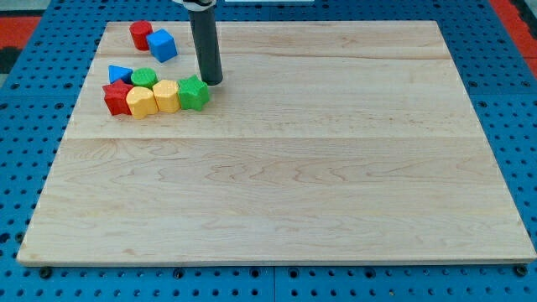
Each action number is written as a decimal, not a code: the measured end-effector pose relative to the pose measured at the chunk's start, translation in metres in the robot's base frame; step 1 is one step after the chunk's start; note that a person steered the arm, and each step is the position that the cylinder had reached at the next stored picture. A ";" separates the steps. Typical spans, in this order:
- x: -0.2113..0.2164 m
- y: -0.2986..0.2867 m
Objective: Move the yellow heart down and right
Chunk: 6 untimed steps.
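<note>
Two yellow blocks sit side by side at the view's upper left. The left one (141, 101) looks like the yellow heart; the right one (166, 96) looks like a hexagon. The heart touches a red star (116, 97) on its left and the yellow hexagon on its right. A green star (194, 92) sits against the hexagon's right side. My tip (211, 82) rests on the board just up and right of the green star, about two block widths right of the heart and not touching it.
A green round block (144, 78) and a blue triangle (120, 73) lie just above the row. A red block (140, 34) and a blue cube (162, 44) sit near the wooden board's (285, 184) top left corner.
</note>
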<state>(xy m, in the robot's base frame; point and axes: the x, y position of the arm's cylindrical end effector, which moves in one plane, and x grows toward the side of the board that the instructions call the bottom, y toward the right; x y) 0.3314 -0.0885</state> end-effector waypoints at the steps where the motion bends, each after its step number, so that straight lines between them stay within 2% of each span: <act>1: -0.001 0.001; 3: 0.009 0.011; 4: 0.068 0.034; 5: 0.141 -0.014; 6: 0.144 -0.105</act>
<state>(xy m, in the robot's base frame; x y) 0.4754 -0.1932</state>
